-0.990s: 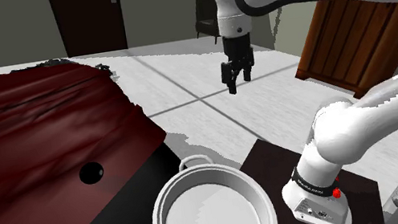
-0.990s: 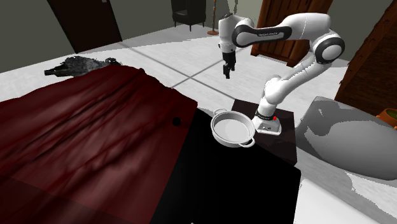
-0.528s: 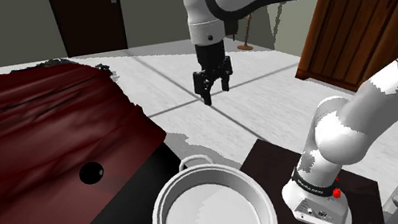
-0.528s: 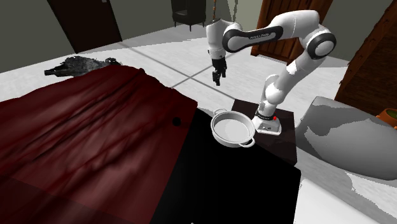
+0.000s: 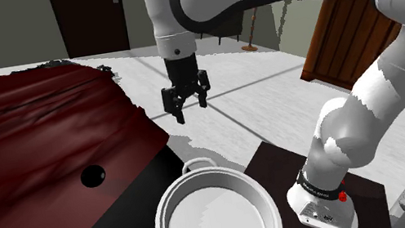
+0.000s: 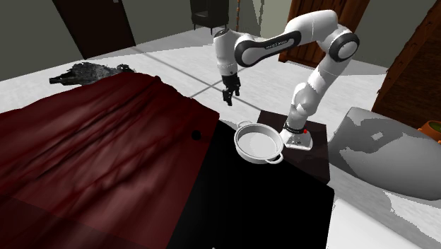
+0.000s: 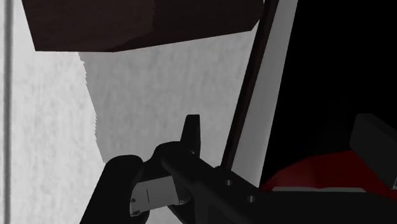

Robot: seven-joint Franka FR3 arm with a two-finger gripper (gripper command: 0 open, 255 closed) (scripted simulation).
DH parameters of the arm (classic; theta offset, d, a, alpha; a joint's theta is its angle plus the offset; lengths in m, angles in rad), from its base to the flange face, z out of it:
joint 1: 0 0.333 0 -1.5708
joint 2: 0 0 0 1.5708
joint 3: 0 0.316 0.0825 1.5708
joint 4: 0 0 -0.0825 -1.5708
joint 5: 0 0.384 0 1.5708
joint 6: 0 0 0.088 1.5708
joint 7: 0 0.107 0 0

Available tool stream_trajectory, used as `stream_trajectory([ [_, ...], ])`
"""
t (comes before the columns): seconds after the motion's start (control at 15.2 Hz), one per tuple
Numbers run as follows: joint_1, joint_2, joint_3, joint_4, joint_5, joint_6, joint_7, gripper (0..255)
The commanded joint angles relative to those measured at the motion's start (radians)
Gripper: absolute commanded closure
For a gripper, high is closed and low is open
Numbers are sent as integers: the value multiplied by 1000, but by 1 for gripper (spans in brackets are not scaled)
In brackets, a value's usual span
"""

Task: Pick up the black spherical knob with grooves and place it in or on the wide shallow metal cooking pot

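The black round knob point(image 5: 93, 176) point(image 6: 196, 134) lies on the dark red tabletop point(image 5: 14, 137), near where it meets the black part of the surface. A wide shallow metal pot point(image 5: 216, 214) point(image 6: 259, 143) with loop handles stands on the black part, close to the stand. My gripper point(image 5: 185, 103) point(image 6: 228, 95) hangs open and empty in the air, pointing down, above the table's far edge. It is up and toward the shoulder view's right of the knob, and behind the pot. In the wrist view one black finger point(image 7: 191, 132) shows over grey floor.
The robot's base sits on a dark box point(image 6: 311, 152) beside the pot. A wooden cabinet point(image 5: 354, 37) stands at the shoulder view's right, a dark chair point(image 6: 210, 13) and a dark door point(image 5: 88, 19) at the back. A grey heap point(image 6: 92, 71) lies beyond the table.
The arm has swung toward the shoulder view's left and lower, carrying the open gripper from over the floor to the table's far edge. Knob and pot have not moved.
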Motion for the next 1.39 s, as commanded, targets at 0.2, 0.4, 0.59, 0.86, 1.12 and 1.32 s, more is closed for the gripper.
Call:
stream_trajectory([
  [0.2, 24, 175, 64, 159, -9, 21, 104, 0],
  [0.4, 45, 282, 96, 261, -27, 26, 168, 0],
  [0.59, 75, 395, 123, 378, -56, 22, 231, 0],
  [0.86, 130, 557, 145, 560, -105, -1, 312, 0],
  [1.12, 207, 735, 152, 789, -162, -54, 382, 0],
  [1.32, 240, 799, 149, 867, -181, -66, 401, 0],
])
